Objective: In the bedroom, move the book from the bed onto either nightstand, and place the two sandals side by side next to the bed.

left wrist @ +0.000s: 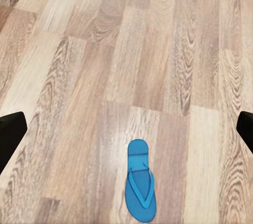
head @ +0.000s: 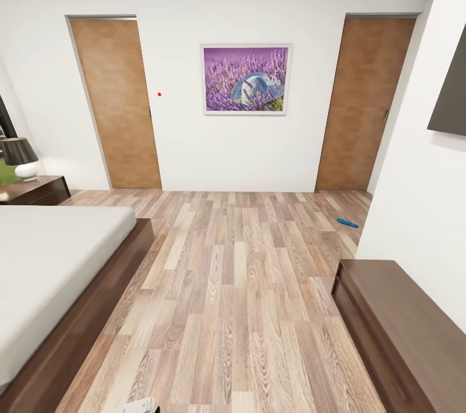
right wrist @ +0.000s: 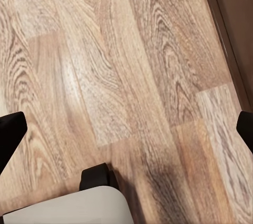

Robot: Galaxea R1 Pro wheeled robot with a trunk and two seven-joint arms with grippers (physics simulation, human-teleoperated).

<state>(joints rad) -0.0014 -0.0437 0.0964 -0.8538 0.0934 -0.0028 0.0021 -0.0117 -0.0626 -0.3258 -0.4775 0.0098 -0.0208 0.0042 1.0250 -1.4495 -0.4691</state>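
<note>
The bed (head: 52, 257), with a dark brown frame and an off-white mattress, fills the left of the head view. A nightstand (head: 35, 189) stands beyond it at the far left. One blue sandal (head: 347, 223) lies on the floor far off by the right wall. In the left wrist view a blue sandal (left wrist: 140, 187) lies flat on the planks, below my open left gripper (left wrist: 126, 129), which holds nothing. My right gripper (right wrist: 126, 129) is open too, over bare floor. The book is out of view.
A long dark bench (head: 408, 329) stands against the right wall; its edge (right wrist: 237, 13) also appears in the right wrist view. A lamp (head: 22, 157) sits on the nightstand. Two closed wooden doors (head: 120, 102) and a purple picture (head: 246, 79) are on the far wall. Wood floor (head: 239, 283) runs between bed and bench.
</note>
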